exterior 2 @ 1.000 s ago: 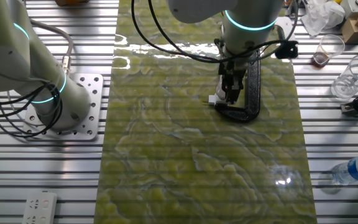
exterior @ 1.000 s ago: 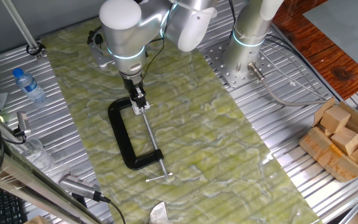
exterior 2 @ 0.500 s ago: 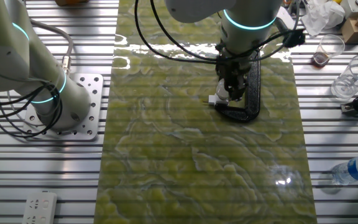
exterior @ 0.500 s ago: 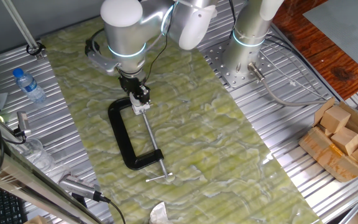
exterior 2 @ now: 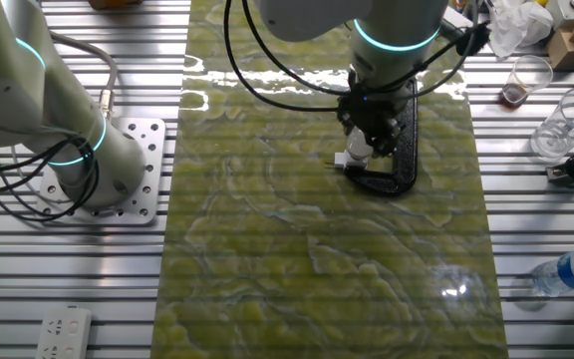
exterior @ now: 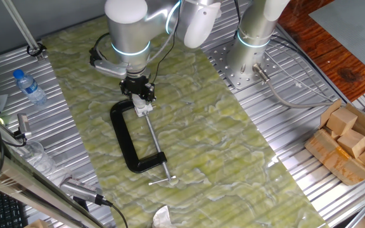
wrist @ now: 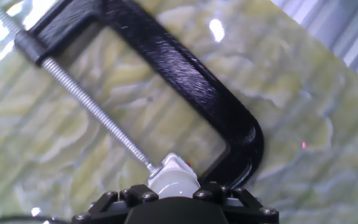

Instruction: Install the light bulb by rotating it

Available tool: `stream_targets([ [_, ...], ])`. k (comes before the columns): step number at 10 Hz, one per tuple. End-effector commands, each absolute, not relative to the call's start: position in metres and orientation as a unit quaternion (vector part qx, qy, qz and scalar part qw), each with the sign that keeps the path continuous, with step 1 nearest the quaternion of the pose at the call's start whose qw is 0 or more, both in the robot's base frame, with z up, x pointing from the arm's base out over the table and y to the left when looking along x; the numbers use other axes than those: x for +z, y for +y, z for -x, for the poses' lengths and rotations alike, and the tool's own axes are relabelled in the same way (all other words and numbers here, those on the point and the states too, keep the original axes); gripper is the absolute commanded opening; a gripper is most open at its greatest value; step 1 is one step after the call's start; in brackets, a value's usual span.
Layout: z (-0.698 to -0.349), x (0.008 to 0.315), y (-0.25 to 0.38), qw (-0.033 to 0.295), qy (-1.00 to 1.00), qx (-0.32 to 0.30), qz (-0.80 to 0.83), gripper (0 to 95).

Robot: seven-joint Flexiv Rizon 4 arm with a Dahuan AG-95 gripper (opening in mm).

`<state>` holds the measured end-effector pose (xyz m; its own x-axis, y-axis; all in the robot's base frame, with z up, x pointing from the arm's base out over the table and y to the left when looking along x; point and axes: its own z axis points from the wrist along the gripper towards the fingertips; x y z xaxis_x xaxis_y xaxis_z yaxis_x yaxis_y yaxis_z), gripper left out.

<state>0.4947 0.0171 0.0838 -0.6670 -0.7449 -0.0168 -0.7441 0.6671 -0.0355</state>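
Observation:
The light bulb [wrist: 173,179] is small, white and rounded. It sits at the tip of the steel screw [wrist: 92,106] of the black C-clamp [wrist: 185,68], inside the clamp's mouth. My gripper [wrist: 173,194] comes down from above and is shut on the bulb, with one finger on each side. In one fixed view the gripper [exterior: 143,98] stands upright over the bulb [exterior: 146,109] at the far end of the clamp [exterior: 124,142]. In the other fixed view the gripper [exterior 2: 364,148] hides most of the bulb [exterior 2: 353,158] beside the clamp [exterior 2: 405,140].
The clamp lies flat on a green mat [exterior: 201,145]. A water bottle [exterior: 29,87] lies at the left. A box of wooden blocks [exterior: 350,142] stands at the right. A second arm's base [exterior: 249,63] is bolted behind the mat. Cups [exterior 2: 528,80] stand at the mat's side.
My hand has turned about its upright axis over the bulb, still shut on it. The clamp has not moved.

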Motion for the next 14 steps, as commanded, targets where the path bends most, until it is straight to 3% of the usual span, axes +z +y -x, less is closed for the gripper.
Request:
stream_targets([
  [1, -0.4951, 0.0839, 0.0172, 0.019, 0.897, -0.010, 0.442, 57.0],
  [14, -0.4990, 0.0796, 0.0174, 0.018, 0.893, -0.013, 0.449, 57.0],
])
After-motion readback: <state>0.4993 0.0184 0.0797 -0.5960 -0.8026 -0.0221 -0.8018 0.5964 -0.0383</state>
